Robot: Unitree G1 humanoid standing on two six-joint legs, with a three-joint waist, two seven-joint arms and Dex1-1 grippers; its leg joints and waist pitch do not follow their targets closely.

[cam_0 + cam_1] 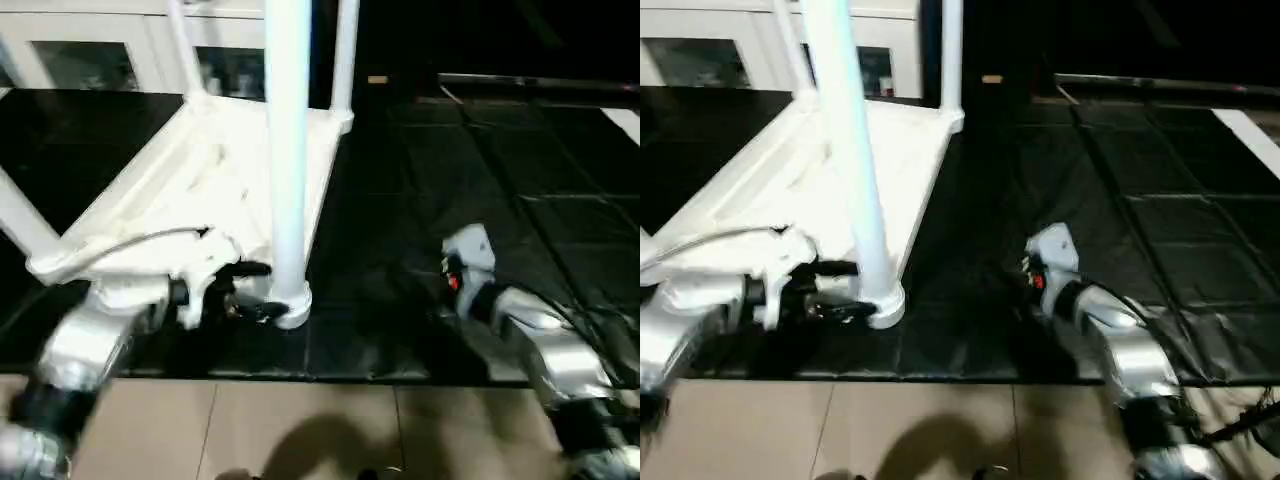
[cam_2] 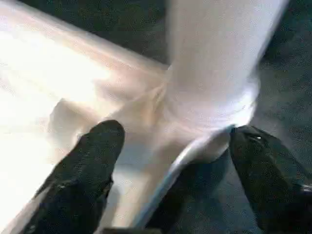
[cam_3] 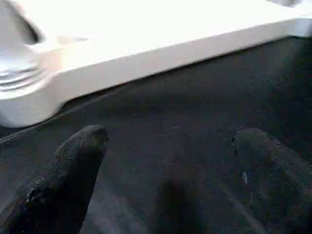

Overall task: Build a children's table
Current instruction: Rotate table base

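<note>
The white plastic rectangular table top (image 1: 225,175) lies upside down on the black tiled floor mat (image 1: 470,200), and its long white tapered tube legs stand upright in the round corner sockets: the near leg (image 1: 288,150) rises from the corner socket (image 1: 290,300) closest to the robot, two more stand at the far corners, and a fourth leans at the left edge. All four legs appear seated, so what is left, by my judgement, is checking they are firm and turning the table onto its feet. The left gripper (image 2: 170,165) sits at the near socket, released, its black fingers (image 2: 90,161) spread to either side without clasping it. The right gripper (image 3: 170,161) hovers wide and empty over the mat, just beside the top's edge. A white glass-door cabinet (image 1: 120,55) stands behind.
</note>
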